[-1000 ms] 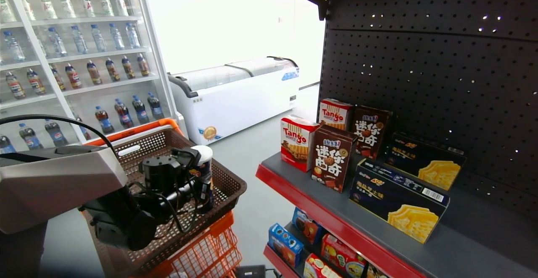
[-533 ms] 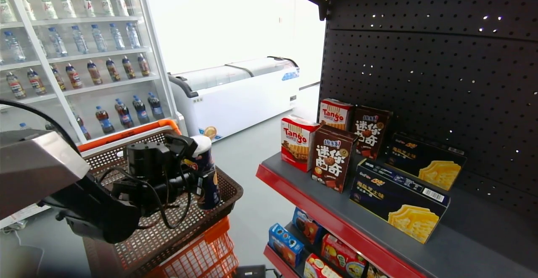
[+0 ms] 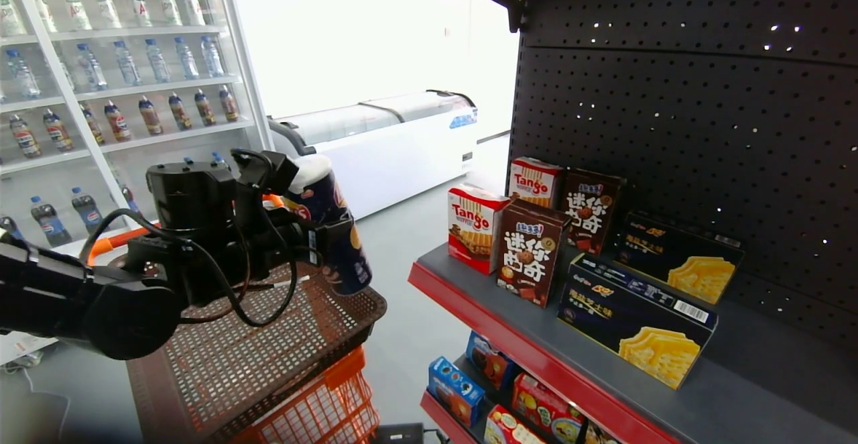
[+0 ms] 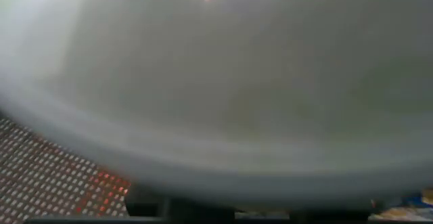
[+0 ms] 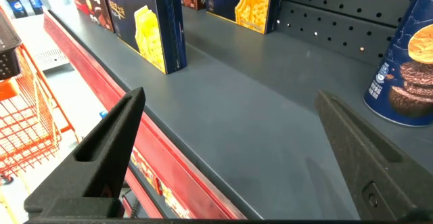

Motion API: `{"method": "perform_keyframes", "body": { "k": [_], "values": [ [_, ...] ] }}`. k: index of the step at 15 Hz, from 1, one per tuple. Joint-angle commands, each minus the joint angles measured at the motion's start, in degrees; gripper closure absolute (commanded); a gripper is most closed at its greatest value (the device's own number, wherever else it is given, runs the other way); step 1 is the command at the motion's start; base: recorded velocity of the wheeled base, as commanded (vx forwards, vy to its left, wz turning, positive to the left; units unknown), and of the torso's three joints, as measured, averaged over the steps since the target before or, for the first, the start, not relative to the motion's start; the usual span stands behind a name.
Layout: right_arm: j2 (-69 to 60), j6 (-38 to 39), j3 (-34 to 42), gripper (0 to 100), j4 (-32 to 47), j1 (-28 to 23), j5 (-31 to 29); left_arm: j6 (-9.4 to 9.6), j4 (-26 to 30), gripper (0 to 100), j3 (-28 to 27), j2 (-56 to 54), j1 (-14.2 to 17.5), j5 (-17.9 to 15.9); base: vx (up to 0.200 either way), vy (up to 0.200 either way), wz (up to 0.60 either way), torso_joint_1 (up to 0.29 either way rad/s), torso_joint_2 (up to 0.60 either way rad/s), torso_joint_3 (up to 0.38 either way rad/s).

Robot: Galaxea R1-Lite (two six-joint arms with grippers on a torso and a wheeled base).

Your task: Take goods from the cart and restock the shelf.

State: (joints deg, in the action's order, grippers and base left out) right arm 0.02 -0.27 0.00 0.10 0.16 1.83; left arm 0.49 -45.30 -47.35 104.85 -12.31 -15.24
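Note:
My left gripper (image 3: 320, 224) is shut on a dark blue cylindrical can (image 3: 351, 260) with a white lid, held tilted in the air above the cart's brown mesh basket (image 3: 268, 350). In the left wrist view the can's pale lid (image 4: 223, 88) sits very close to the camera, with basket mesh (image 4: 40, 183) below it. The grey shelf board with a red front edge (image 3: 509, 337) lies to the right of the can. My right gripper (image 5: 230, 163) hangs open over bare shelf board (image 5: 257, 116), nothing between its fingers. Another blue can (image 5: 409, 68) stands on that shelf.
Red wafer boxes (image 3: 474, 228), brown chocolate boxes (image 3: 531, 253) and dark blue cracker boxes (image 3: 637, 320) stand on the shelf before a black pegboard (image 3: 704, 129). Snack packs (image 3: 496, 390) fill the lower shelf. Behind the cart are a drinks fridge (image 3: 120, 95) and a chest freezer (image 3: 375, 149).
My left arm has lifted the can up out of the basket and carried it slightly toward the shelf. The shelf goods have not moved.

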Motion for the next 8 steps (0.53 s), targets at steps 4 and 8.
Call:
{"method": "perform_keyframes", "body": {
  "k": [4, 8],
  "values": [
    [0.0, 0.0, 0.0, 0, 0.0, 0.0, 0.0, -1.01, 6.1, 100, 1.6, -10.7, -2.2, -3.8, 0.000, 0.000, 0.00, 0.000, 0.00, 0.000],
    [0.0, 0.0, -0.1, 0, 0.0, 0.0, 0.0, -0.58, 13.7, 100, 1.6, -17.9, -3.8, -9.0, 0.000, 0.000, 0.00, 0.000, 0.00, 0.000]
  ]
}}
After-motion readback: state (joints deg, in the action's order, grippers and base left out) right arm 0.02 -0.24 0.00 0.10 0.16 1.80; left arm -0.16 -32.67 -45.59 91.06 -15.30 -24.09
